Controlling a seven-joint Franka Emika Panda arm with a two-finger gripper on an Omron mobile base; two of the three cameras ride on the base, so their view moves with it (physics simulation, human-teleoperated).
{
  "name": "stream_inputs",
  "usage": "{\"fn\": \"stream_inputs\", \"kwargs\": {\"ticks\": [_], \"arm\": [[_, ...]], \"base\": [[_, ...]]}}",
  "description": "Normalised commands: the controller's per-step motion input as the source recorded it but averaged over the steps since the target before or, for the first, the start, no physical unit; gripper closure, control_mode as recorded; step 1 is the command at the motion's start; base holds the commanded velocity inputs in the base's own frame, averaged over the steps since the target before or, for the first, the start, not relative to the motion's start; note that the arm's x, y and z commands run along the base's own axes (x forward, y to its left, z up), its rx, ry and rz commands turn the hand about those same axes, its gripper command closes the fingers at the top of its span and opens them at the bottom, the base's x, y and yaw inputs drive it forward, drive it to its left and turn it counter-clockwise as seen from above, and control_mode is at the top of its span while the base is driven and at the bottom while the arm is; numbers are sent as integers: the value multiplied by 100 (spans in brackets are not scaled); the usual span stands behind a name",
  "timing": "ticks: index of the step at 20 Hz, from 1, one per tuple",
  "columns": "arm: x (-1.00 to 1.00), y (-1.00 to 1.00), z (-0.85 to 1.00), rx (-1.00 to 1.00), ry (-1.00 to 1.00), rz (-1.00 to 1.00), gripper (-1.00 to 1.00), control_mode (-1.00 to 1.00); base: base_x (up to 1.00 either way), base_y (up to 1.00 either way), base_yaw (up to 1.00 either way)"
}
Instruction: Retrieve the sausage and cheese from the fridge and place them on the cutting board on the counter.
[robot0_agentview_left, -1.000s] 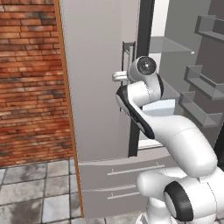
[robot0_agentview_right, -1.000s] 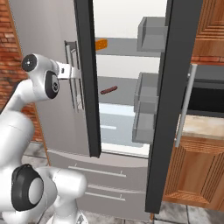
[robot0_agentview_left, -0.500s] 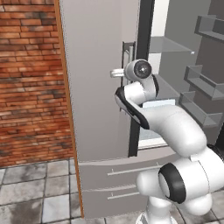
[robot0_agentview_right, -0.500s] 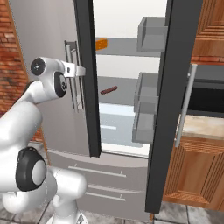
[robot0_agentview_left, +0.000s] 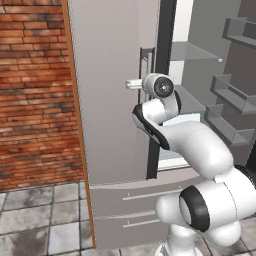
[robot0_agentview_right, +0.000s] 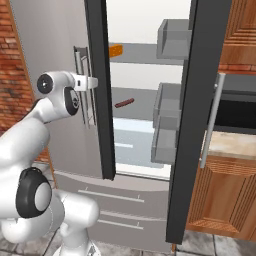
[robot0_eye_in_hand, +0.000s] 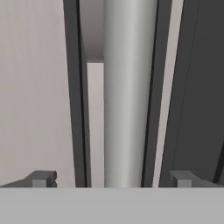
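the fridge (robot0_agentview_right: 60, 45) is tall and grey, its right door swung wide on a white interior. a dark red-brown sausage (robot0_agentview_right: 124, 103) lies on a glass shelf; an orange cheese (robot0_agentview_right: 115, 50) sits on the shelf above. the gripper (robot0_eye_in_hand: 111, 178) is spread wide and empty, straddling the left door's silver bar handle (robot0_eye_in_hand: 129, 87) at 12 o'clock; in the right base view the sausage sits at its 4 o'clock.

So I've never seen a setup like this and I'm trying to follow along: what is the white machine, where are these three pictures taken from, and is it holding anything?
It is a white robot arm on a rolling base, in a computer-drawn kitchen. Two pictures come from cameras on the base, behind the arm to its left and right. The third looks out from the hand itself. The hand is open and empty, its fingers on either side of the left door handle of the fridge. The right door already stands open. Inside, a sausage lies on a shelf and orange cheese on the shelf above. A stone counter is to the right.
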Motion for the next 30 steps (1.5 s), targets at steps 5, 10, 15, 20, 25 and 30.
{"fn": "stream_inputs", "kwargs": {"ticks": [5, 10, 15, 20, 25, 30], "arm": [[29, 0, 0, 0, 2, 0, 100, -100], [0, 2, 0, 0, 1, 0, 100, -100], [-43, 42, 0, 0, 0, -10, 100, -100], [-80, 67, 0, 0, 0, -31, 100, -100], [-84, 89, 0, 0, 0, -44, 100, -100], [-73, 87, 0, 0, 0, -45, 100, -100]], "base": [[0, 0, 0], [0, 0, 0], [0, 0, 0], [0, 0, 0], [0, 0, 0], [0, 0, 0]]}}
